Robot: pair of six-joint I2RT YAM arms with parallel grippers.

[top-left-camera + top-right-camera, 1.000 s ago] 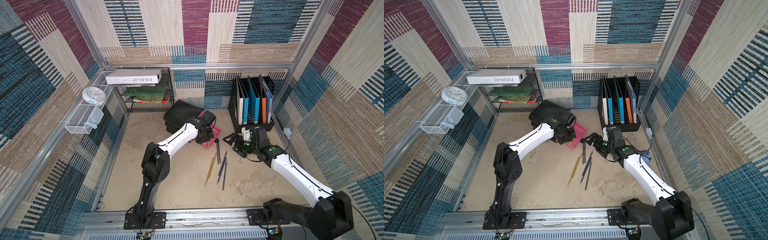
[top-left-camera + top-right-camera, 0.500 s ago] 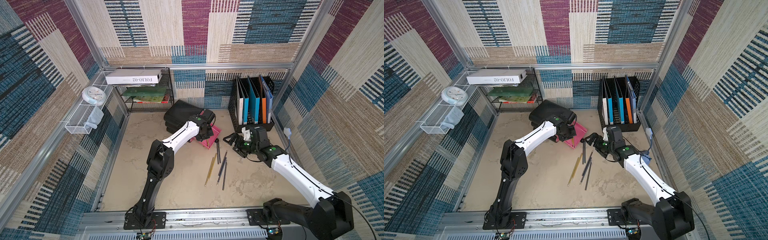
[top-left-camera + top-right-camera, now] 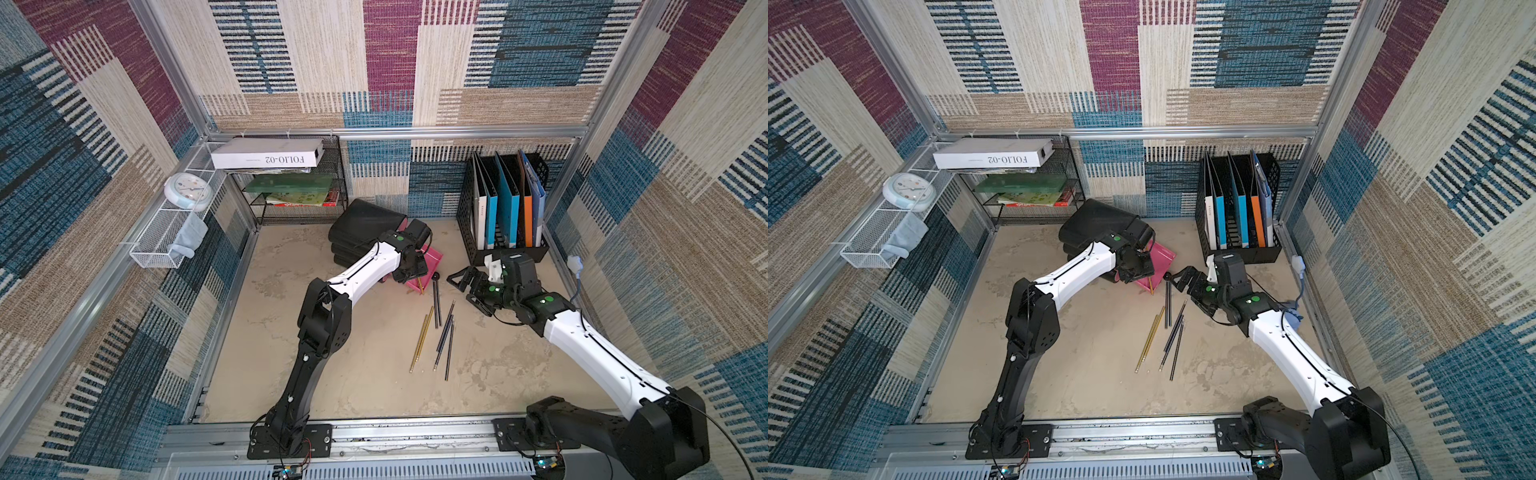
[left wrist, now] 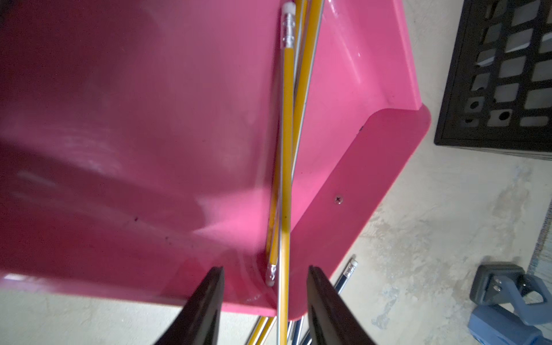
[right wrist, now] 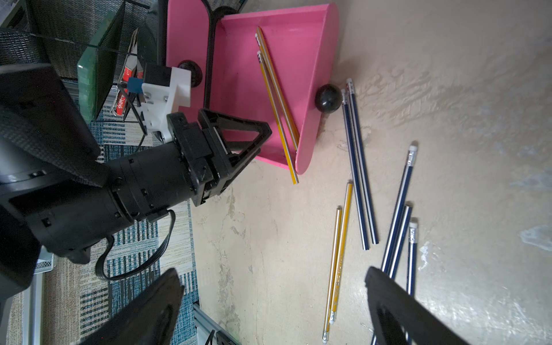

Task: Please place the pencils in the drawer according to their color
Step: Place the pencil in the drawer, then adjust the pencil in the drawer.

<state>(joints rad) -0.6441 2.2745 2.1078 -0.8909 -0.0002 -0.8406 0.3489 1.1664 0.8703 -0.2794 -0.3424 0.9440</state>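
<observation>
Floor on the near side of pink drawer (image 3: 432,262) open past loose pencils (image 3: 422,340); file rack (image 3: 465,216), black cabinet (image 3: 361,226) flank its far side.

You've got three yellow pencils (image 5: 270,95) in the pink drawer (image 5: 239,74), one poking out its near end. A yellow pair (image 5: 339,254) and five navy pencils (image 5: 363,164) lie loose just near-right.

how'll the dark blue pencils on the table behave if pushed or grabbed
The dark blue pencils look thin, straight and rigid: probably stiff and light. Lying flat on the table, one would likely roll if nudged. Glossy barrels may slip in a loose pinch.
</observation>
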